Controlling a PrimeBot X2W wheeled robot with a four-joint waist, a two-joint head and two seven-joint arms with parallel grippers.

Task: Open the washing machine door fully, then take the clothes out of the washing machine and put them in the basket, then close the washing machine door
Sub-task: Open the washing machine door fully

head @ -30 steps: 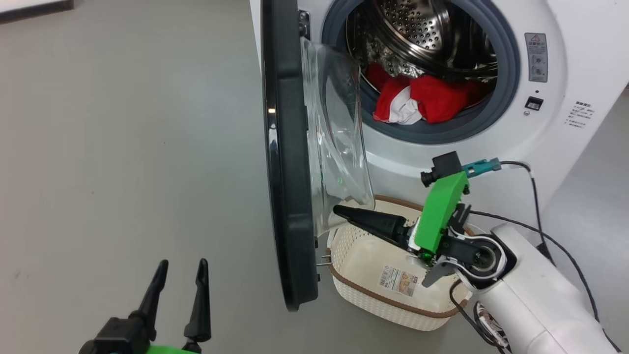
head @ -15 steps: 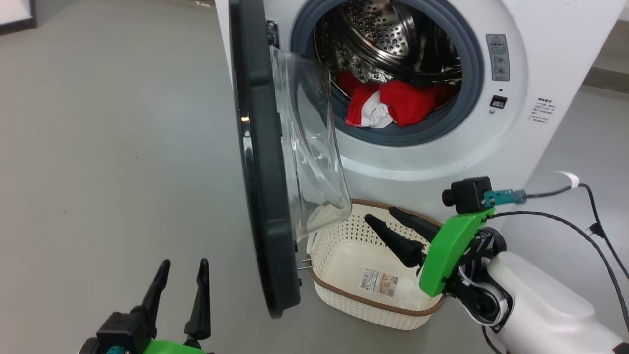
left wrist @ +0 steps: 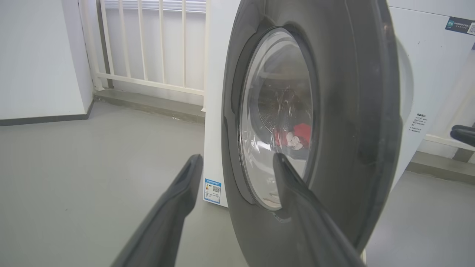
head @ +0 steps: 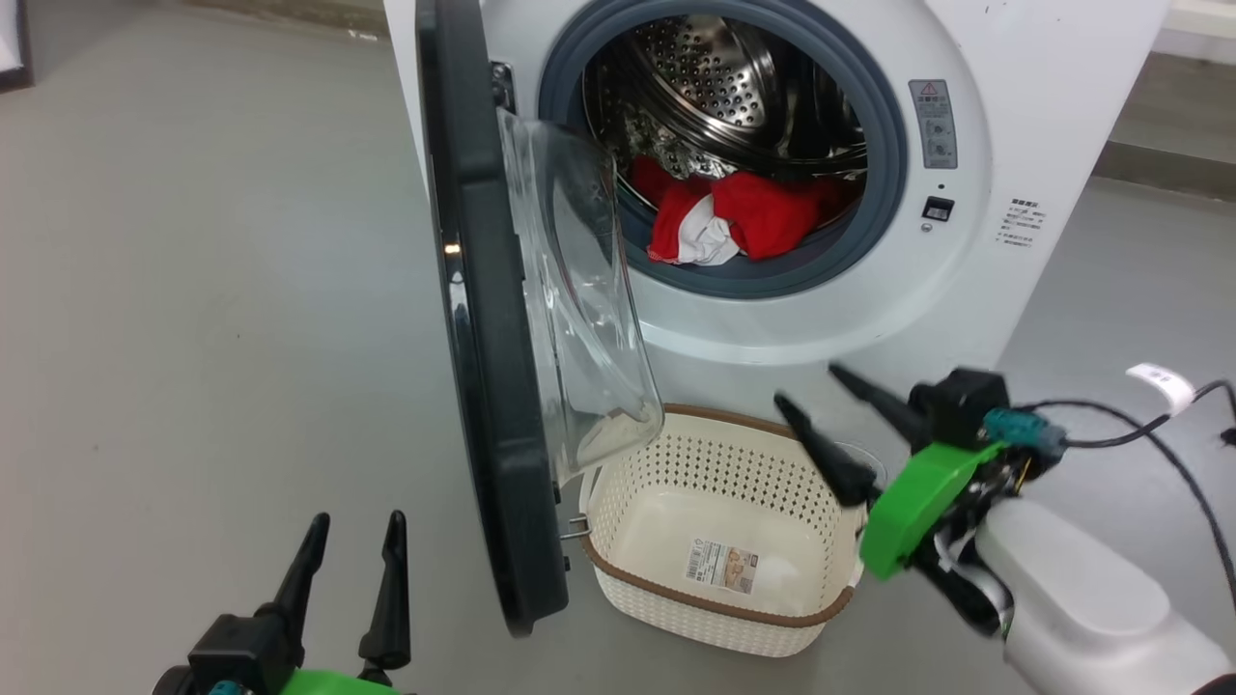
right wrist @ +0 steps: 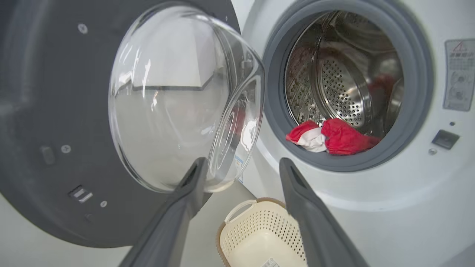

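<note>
Right gripper [head: 807, 383] is wide open and empty. It touches nothing, hovers over the right end of the basket [head: 716, 606] and points up at the washing machine [head: 850, 319] front, below the drum mouth. Its wrist view looks between the fingers [right wrist: 174, 218] at the glass bowl [right wrist: 167, 104] and the opening.

Likely failure modes from here:
- Reach-in path runs close to the glass bowl. An elbow or finger clipping it could swing the washing machine door [head: 483, 386] back toward the arm.
- Door stands roughly square to the machine front; can't tell if it's at its stop. If not, step one isn't really finished.
- The clothes [head: 744, 217] sit bunched at the front lip of the drum [head: 724, 77], on the grey rubber ring [head: 890, 174]. A shallow pinch may take one layer and leave the rest, or drag fabric across the ring and snag.
- Bowl overhangs the basket's left end, so the drop zone is narrow. A trailing garment could drape over the bowl or land on the floor [head: 193, 290].
- Wrist cable [head: 1110, 439] hangs loose and could catch during the reach.

Left gripper [head: 356, 521] is parked low on the door's outer side, also spread wide and empty, clear of the rim. Its wrist view faces the door's outer face [left wrist: 356, 111].

Basket sits on the floor at the machine's foot, below the opening and just beside the door's lower edge. It holds no clothes.
</note>
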